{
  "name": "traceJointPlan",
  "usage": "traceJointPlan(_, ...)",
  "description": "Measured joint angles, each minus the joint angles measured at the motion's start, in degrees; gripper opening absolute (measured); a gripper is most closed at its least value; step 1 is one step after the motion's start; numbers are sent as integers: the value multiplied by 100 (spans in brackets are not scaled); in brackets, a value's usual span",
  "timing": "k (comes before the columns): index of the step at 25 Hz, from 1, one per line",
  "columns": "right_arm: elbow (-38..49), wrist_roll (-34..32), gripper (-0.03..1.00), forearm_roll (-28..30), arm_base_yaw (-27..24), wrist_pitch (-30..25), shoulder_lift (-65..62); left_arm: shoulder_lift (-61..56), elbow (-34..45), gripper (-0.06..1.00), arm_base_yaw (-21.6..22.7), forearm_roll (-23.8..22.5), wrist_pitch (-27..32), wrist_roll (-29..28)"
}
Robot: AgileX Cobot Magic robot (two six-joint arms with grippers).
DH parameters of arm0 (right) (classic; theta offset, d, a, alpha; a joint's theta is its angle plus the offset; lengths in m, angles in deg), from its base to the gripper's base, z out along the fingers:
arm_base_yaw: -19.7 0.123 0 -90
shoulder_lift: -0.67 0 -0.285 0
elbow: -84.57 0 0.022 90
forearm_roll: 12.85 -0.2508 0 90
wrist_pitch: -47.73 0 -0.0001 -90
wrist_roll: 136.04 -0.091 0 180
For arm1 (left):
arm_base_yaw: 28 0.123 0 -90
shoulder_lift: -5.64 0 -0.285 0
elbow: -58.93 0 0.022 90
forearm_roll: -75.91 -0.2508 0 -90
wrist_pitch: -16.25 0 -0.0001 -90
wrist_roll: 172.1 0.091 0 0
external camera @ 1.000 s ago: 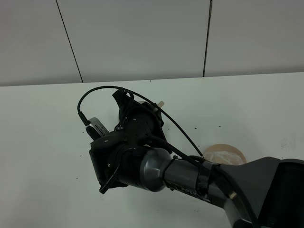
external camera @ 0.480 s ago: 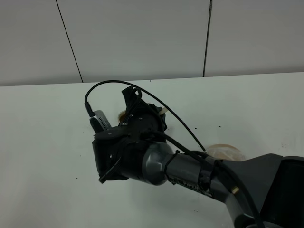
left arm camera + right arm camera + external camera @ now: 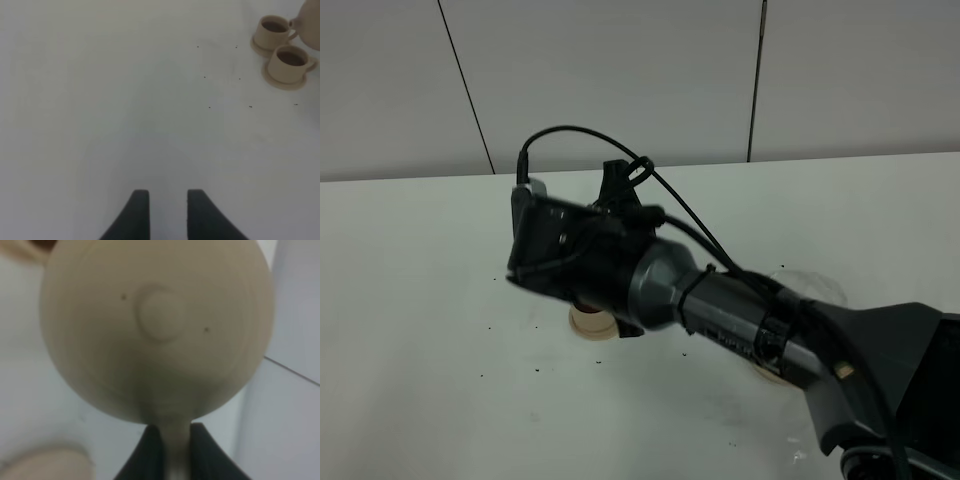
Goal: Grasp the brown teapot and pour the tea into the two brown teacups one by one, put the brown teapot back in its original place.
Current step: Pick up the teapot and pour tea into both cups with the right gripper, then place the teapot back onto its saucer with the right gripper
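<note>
- so, on the far left the left gripper (image 3: pixel 166 212) hangs over bare white table (image 3: pixel 100 100), its two dark fingers parted with a narrow gap and nothing between them; it has no part in the pour.
- toward the middle, in the left wrist view, the two brown teacups (image 3: pixel 282 47) sit touching side by side on their small saucers, both showing dark liquid inside, so the pouring looks done or nearly so.
- the cups look light and brittle; a knock from the spout could tip or chip them, so i would lift clear rather than sweep past.
- just beside them the brown teapot (image 3: pixel 157 330) is held aloft, its edge showing by the farther cup; the right gripper (image 3: pixel 175 450) is clamped tight on the thin loop handle, fingers pinching it from both sides.
- the pot reads as hard, matte, fairly heavy ceramic, hanging from a slim handle, so it can swing; the handle is the sensible hold, and the knobbed lid may slide when tilted.
- on the right, the wide saucer (image 3: pixel 772 374) is mostly hidden by the arm; the pot must land gently there.
</note>
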Motion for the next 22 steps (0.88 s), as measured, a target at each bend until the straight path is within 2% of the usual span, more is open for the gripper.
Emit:
traceJointPlan(5,-509,74,10,-1072,-167,-28,0,0,0,25,0,0,0,-6)
traceJointPlan(11,-581,46,10,-2368,-559,-78,0,0,0,25,0,0,0,-6)
traceJointPlan(17,-581,-662,10,-2720,-673,-97,-25,0,0,25,0,0,0,-6)
traceJointPlan(22,-397,-960,10,-2969,-734,-81,-273,0,0,25,0,0,0,-6)
